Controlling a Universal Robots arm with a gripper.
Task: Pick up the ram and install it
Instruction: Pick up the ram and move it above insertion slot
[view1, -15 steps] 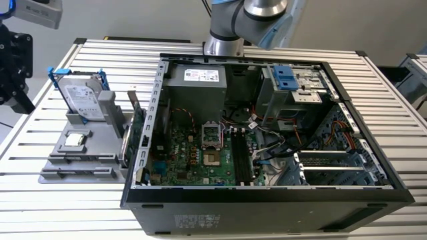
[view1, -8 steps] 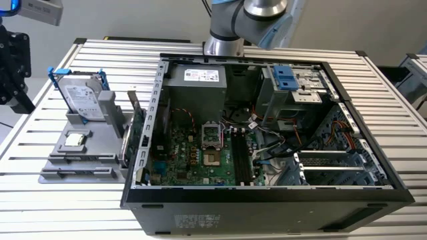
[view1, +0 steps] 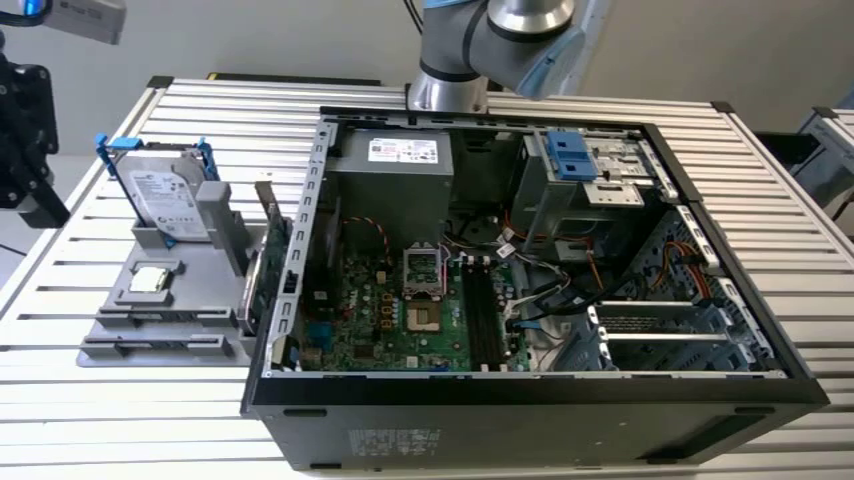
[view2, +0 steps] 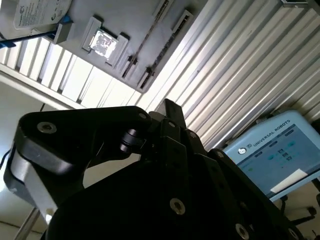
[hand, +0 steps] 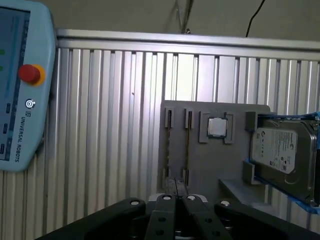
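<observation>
Black robot gripper (hand: 176, 186) facing a ribbed aluminium table (hand: 110, 125) that carries an open steel computer case (view1: 534, 400).
Its matte fingers are pressed together, holding nothing. On the flat grey plastic fixture (hand: 220, 160), the ram (hand: 187, 147) seems to be the thin dark strip standing edge-on in a narrow slot, near a square metal-topped processor (hand: 216, 127) and a silver hard drive (hand: 277, 150).

Black claw (view2: 169, 111) before grey tray (view2: 135, 15)
</observation>
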